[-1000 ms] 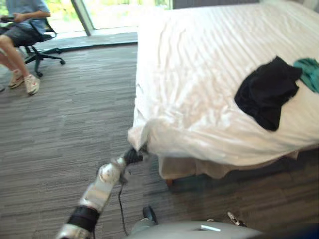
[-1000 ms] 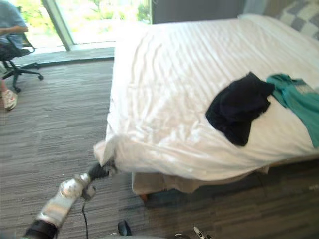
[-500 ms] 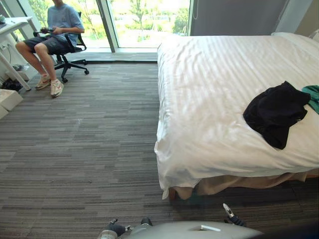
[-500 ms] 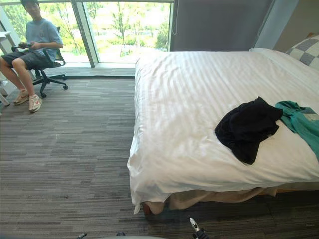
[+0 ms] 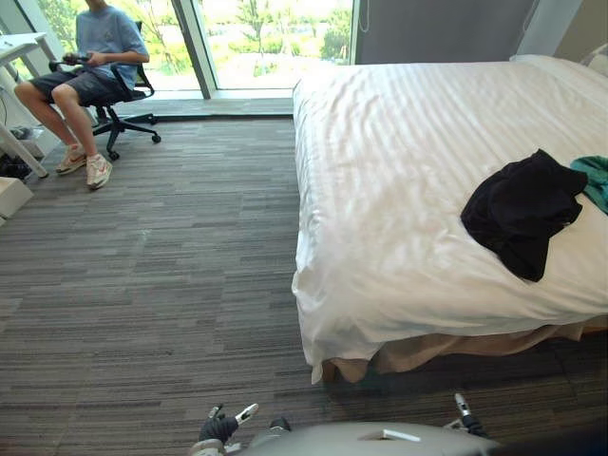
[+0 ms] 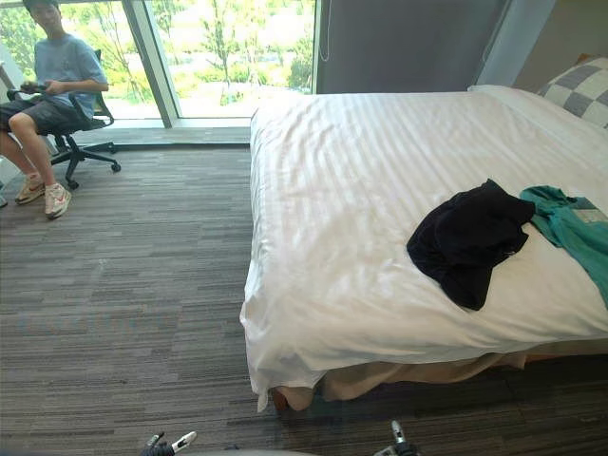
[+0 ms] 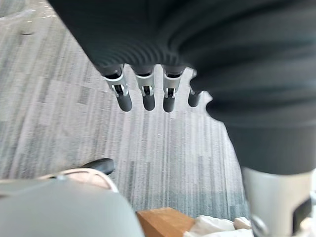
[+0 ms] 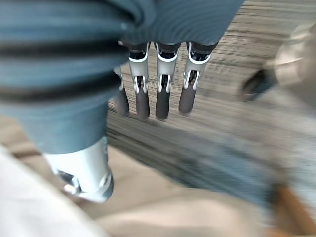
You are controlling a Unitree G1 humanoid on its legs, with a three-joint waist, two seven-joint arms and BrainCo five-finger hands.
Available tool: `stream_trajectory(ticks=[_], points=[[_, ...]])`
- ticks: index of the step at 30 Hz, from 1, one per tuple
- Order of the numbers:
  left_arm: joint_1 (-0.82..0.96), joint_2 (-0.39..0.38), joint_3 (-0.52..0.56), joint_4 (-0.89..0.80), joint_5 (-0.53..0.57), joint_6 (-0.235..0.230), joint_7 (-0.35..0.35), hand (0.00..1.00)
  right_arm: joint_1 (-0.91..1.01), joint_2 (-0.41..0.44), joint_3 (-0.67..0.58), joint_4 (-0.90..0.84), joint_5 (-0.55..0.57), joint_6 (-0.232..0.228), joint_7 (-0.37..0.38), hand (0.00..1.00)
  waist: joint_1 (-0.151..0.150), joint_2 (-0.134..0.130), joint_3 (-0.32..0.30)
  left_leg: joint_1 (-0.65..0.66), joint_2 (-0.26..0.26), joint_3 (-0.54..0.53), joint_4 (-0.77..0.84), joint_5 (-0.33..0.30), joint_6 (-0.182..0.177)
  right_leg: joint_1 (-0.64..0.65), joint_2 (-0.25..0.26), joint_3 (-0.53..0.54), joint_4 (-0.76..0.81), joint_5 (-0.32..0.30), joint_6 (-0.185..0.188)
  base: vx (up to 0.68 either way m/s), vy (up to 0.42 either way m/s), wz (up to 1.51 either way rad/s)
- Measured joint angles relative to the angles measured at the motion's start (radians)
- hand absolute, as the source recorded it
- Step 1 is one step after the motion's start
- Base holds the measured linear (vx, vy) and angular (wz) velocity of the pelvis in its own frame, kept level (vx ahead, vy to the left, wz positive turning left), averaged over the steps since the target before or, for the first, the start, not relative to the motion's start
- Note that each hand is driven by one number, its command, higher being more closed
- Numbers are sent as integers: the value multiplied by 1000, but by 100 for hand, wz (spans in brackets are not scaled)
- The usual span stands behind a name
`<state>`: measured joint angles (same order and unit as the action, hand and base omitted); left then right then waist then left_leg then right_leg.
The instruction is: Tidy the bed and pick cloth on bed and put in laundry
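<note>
Hanging low, left hand (image 7: 144, 93) & right hand (image 8: 159, 96) w/ fingers straight, empty; crumpled black cloth (image 5: 521, 209) at 1 o'clock on white-sheeted bed (image 5: 399, 171), nearer right hand.

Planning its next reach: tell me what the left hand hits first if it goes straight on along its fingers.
Probably the grey carpet: the left hand points its straight fingers down at it with nothing between, though depth is unclear.

Left hand (image 7: 148, 47): dark ribbed cover, silver fingers (image 7: 169, 94), dark tips. Right hand (image 8: 168, 24) alike; silver cylinder beside it, probably the thumb (image 8: 86, 170).
</note>
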<state>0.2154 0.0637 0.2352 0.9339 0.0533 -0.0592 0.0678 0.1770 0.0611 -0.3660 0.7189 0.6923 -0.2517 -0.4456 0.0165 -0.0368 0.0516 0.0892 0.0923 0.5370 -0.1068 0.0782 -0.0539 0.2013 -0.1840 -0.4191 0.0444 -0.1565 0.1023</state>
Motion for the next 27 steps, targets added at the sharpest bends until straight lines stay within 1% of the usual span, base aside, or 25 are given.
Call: stream_trajectory(ticks=[1, 2, 3, 4, 5, 6, 7, 8, 9, 10, 11, 12, 13, 14, 15, 16, 17, 18, 19, 20, 21, 23, 25, 27], points=[[2, -1, -1, 0, -3, -1, 5, 0, -19, -10, -22, -81, -10, -26, -30, 100, -1, -1, 1, 5, -3, 0, 0, -5, 1, 1, -3, 4, 1, 0, -1, 62, 17, -14], [4, -1, -3, 0, -5, -1, 5, 0, -42, -37, -42, -161, -13, -42, -43, 100, -2, -1, 1, 8, -7, 2, 0, -9, 2, 2, -7, 4, 1, 1, -3, 60, 19, -10], [4, -1, -4, 0, -5, -1, 5, 0, -57, -55, -57, -195, -27, -51, -43, 100, -2, -1, 1, 9, -8, 2, 0, -12, 2, 3, -8, 3, 1, 3, -6, 56, 24, -4], [5, -2, -13, -4, -7, 0, 5, 0, -82, -95, -88, -289, -48, -58, -41, 100, -6, 2, -2, 10, -6, 3, 0, -8, 4, 0, -9, 6, 4, 15, -16, 41, 24, -2], [12, -4, -26, -9, -14, -1, 5, 0, -97, -125, -95, -409, -65, -68, -36, 100, -7, 11, -7, 8, 1, 4, 0, -8, 4, -4, -5, 12, 7, 29, -26, 54, 38, -5], [17, -2, -39, -15, -24, 0, 4, 0, -105, -171, -82, -556, -291, -300, -24, 100, -8, 22, -12, 0, 8, 5, 1, -9, 5, -19, 3, 20, 9, 48, -30, 53, 28, -5], [29, 0, -39, -40, -24, 1, 4, 0, -113, -213, -69, -714, -400, -361, -7, 100, -15, 23, -13, -5, 14, 5, 2, -9, 5, -27, 9, 21, 10, 63, -29, 49, 19, -6], [41, 0, -39, -59, -24, 2, 4, 0, -121, -245, -57, -796, -452, -395, 18, 100, -19, 20, -12, -7, 19, 6, 2, -9, 5, -32, 13, 22, 12, 70, -31, 31, -9, -8], [55, 6, -39, -83, -30, 6, 2, 0, -145, -284, -36, -926, -439, -369, 100, 100, -25, 17, -13, -7, 25, 7, 5, -9, 5, -39, 17, 23, 19, 77, -28, 14, -15, -9], [57, 8, -39, -88, -35, 6, 1, 0, -154, -296, -27, -959, -431, -367, 142, 100, -25, 9, -12, -7, 29, 7, 6, -9, 5, -41, 20, 23, 21, 81, -28, 11, -25, -7], [57, 15, -39, -88, -42, 7, -4, 0, -152, -293, -11, -990, -415, -355, 227, 100, -25, -1, -13, -11, 30, 7, 7, -9, 5, -48, 24, 23, 24, 89, -30, 11, -17, -3], [63, 27, -37, -89, -44, 8, -4, 0, -139, -269, 26, -1047, -166, -154, 338, 100, -26, -19, -21, -13, 30, 7, 7, -9, 4, -52, 24, 23, 26, 91, -26, 12, -14, -3], [63, 33, -37, -89, -44, 9, -4, 0, -135, -247, 43, -1033, -82, -83, 393, 100, -28, -29, -23, -13, 30, 7, 7, -9, 4, -52, 23, 23, 28, 92, -26, 0, 0, 0], [57, 38, -37, -89, -48, 10, 0, 0, -107, -201, 85, -1003, 13, -6, 489, 100, -27, -36, -21, -15, 28, 7, 7, -13, 6, -54, 18, 23, 28, 92, -25, 0, 0, 0], [57, 33, -37, -88, -69, 12, 6, 0, -70, -164, 165, -998, 47, 42, 566, 100, -28, -30, -18, -19, 17, 7, 5, -17, 11, -57, 13, 23, 25, 92, -25, 0, 0, 0], [56, 28, -37, -88, -81, 14, 7, 0, -59, -152, 215, -1002, 51, 58, 596, 100, -30, -23, -13, -20, 12, 7, 2, -21, 14, -57, 8, 23, 23, 92, -25, -45, 22, -5], [51, 15, -38, -88, -86, 14, 9, 0, -57, -147, 323, -1012, 51, 90, 644, 100, -30, -11, -7, -22, 2, 10, 1, -29, 13, -54, 0, 23, 21, 91, -24, -42, 28, -2], [42, -1, -39, -88, -99, 14, 16, 0, -68, -150, 431, -1021, 50, 116, 685, 100, -23, 11, 2, -26, -9, 8, 1, -32, 17, -54, -9, 22, 14, 91, -24, -45, 33, 2], [39, -8, -38, -88, -109, 14, 20, 0, -75, -152, 477, -1018, 38, 127, 700, 100, -23, 18, 6, -27, -13, 6, 1, -32, 19, -54, -12, 22, 8, 91, -23, -61, 19, 9], [38, -20, -39, -88, -122, 12, 25, 0, -92, -155, 547, -1008, -103, 138, 729, 100, -20, 29, 3, -32, -21, 1, 1, -30, 22, -54, -18, 20, 2, 87, -17, -52, 5, 18], [40, -22, -42, -87, -123, 11, 25, 0, -121, -166, 610, -990, -159, 137, 759, 100, -11, 33, 0, -41, -28, -9, 1, -24, 29, -53, -25, 17, -3, 78, -5, -41, -8, 21], [42, -18, -49, -85, -124, 6, 25, 0, -191, -182, 680, -936, -168, 141, 780, 100, 0, 33, -1, -55, -33, -29, 0, -12, 33, -51, -24, 8, -12, 70, 2, -22, -39, 32], [40, 2, -71, -63, -138, -6, 23, 0, -279, -181, 727, -832, -167, 165, 773, 100, 2, 24, 5, -59, -42, -68, 0, 3, 36, -28, -27, -28, -14, 46, 10, -36, -55, 50], [39, 10, -76, -40, -143, -12, 22, 0, -324, -175, 759, -757, -168, 193, 754, 100, 5, 21, 6, -60, -42, -87, 0, 9, 35, -17, -23, -41, -14, 39, 5, -27, -34, 32]])
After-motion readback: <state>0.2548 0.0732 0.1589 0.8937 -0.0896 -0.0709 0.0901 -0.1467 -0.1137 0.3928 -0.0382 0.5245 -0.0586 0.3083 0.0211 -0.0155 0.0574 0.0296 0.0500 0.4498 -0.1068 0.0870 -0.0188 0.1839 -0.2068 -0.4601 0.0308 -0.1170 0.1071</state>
